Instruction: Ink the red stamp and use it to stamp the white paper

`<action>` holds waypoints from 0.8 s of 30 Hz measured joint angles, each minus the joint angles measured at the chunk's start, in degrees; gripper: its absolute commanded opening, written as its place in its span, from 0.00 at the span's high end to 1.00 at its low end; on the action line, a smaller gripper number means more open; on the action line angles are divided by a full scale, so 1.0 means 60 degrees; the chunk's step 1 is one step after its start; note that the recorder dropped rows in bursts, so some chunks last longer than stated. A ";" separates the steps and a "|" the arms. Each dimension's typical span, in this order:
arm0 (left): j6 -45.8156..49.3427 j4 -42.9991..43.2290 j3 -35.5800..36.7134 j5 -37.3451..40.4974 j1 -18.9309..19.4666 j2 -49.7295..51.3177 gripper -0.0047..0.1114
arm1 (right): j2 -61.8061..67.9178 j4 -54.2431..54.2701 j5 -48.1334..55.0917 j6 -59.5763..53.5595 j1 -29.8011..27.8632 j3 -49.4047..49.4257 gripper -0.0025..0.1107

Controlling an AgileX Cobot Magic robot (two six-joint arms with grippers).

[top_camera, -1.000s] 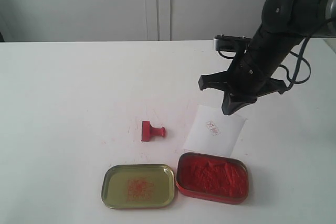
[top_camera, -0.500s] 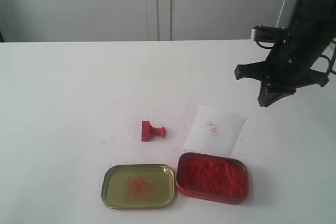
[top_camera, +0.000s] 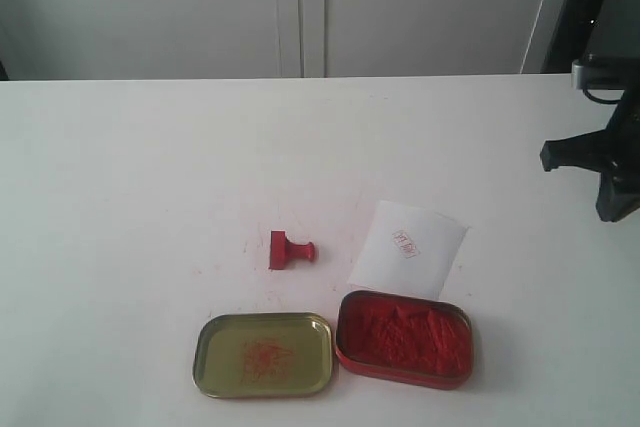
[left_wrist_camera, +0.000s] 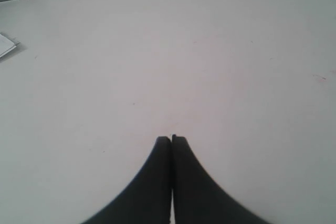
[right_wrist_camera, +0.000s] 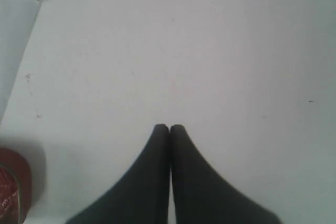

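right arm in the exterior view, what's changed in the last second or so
The right gripper pulled away from above the white paper to the right edge of the view, jaws shut and empty; nothing was taken hold of or let go. The red stamp on its side, the paper with its imprint, the red ink tin and the gold tin stayed put.

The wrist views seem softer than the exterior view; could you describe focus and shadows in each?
Exterior view: sharp and evenly lit, a faint shadow beside the small red knob-handled stamp. Left wrist view: the shut black left gripper blurs toward the camera. Right wrist view: the shut right gripper blurs likewise, with a shadow beside the red-rimmed ink tin.
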 measured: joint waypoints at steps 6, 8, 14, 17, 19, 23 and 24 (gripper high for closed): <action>0.0000 0.0000 0.0000 0.0000 0.0000 0.0000 0.96 | -0.0693 0.0003 -0.0427 0.0022 -0.0074 0.0857 0.98; 0.0000 0.0000 0.0000 0.0000 0.0000 0.0000 0.96 | -0.0894 0.0003 -0.0496 0.0022 -0.0074 0.1040 0.98; 0.0000 0.0000 0.0000 0.0000 0.0000 0.0000 0.96 | -0.1909 0.0003 -0.0962 0.0041 -0.0074 0.1899 0.98; 0.0000 0.0000 0.0000 0.0000 0.0000 0.0000 0.96 | -0.2327 0.0003 -0.1281 0.0041 -0.0074 0.2245 0.98; 0.0000 0.0000 0.0000 0.0000 0.0000 0.0000 0.96 | -0.2628 0.0003 -0.1547 0.0041 -0.0074 0.2467 0.98; 0.0000 0.0000 0.0000 0.0000 0.0000 0.0000 0.96 | -0.3218 0.0003 -0.1986 0.0041 -0.0074 0.2846 0.98; 0.0000 0.0000 0.0000 0.0000 0.0000 0.0000 0.96 | -0.3385 0.0003 -0.2075 0.0041 -0.0074 0.2943 0.98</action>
